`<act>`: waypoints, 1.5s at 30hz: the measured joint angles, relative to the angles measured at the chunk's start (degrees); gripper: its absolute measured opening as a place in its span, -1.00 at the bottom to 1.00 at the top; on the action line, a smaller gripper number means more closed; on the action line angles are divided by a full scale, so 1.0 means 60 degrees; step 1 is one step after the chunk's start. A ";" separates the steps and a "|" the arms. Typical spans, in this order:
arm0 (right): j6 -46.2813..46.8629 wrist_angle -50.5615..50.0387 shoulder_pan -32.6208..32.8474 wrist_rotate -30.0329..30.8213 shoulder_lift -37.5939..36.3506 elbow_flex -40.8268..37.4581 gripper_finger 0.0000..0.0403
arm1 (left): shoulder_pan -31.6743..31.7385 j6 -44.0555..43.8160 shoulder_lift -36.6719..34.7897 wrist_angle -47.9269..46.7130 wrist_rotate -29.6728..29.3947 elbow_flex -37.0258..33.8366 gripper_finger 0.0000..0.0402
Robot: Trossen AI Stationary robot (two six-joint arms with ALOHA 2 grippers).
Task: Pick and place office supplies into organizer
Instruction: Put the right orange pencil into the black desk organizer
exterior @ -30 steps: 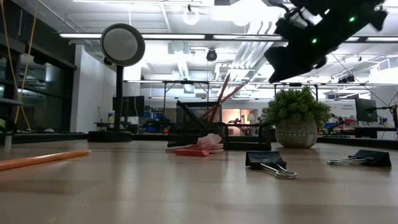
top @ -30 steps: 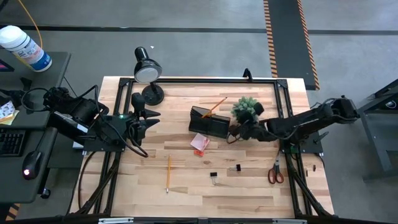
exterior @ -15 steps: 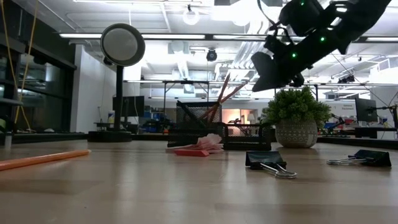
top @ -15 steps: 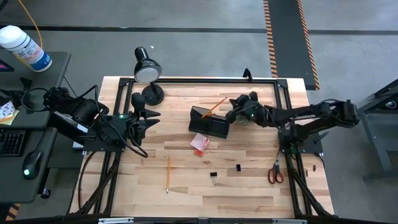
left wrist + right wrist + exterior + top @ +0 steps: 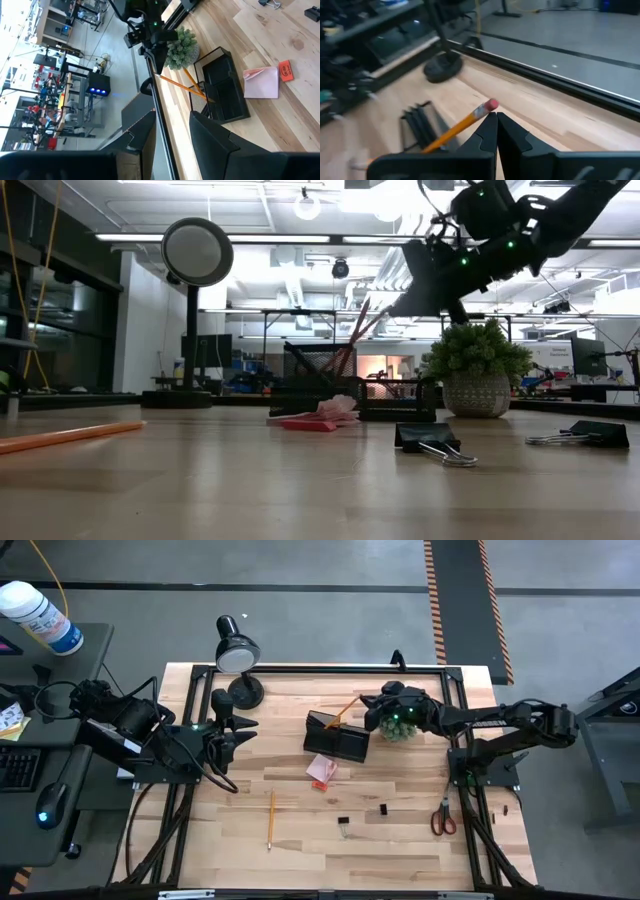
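- My left gripper [image 5: 222,726] waits at the table's left, fingers apart.
- Loose pencil [image 5: 270,817] lies near-centre: light, stiff, rolls; I'd pinch mid-shaft.
- Organizer [image 5: 337,739] sits centre-far.
- My right gripper [image 5: 381,708], fingers pressed together and empty, hovers over the plant [image 5: 398,718].

Your right gripper [image 5: 372,703] swings up from beside the organizer [image 5: 337,738], across the plant [image 5: 398,718] toward the table's back edge, now fingers together just behind the pencil's [image 5: 457,127] eraser end.

Plant [image 5: 397,722] and lamp [image 5: 236,652] flanking organizer [image 5: 337,740]
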 joint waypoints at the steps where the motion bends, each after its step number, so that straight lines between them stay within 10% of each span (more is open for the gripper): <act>1: 0.0035 0.0096 0.0003 -0.0089 0.0000 0.0000 -1.00 | 0.0001 0.0000 0.0000 0.0000 0.0000 0.0000 -0.47; 25: -0.0299 0.0596 0.0393 -0.0313 0.0007 0.0106 -0.98 | 0.0000 0.0000 0.0000 0.0003 0.0000 0.0000 -0.47; 45: 0.0841 -0.1966 0.0681 0.1194 -0.0971 0.0102 -0.26 | 0.0004 -0.0007 0.0000 0.0013 -0.0004 0.0000 -0.47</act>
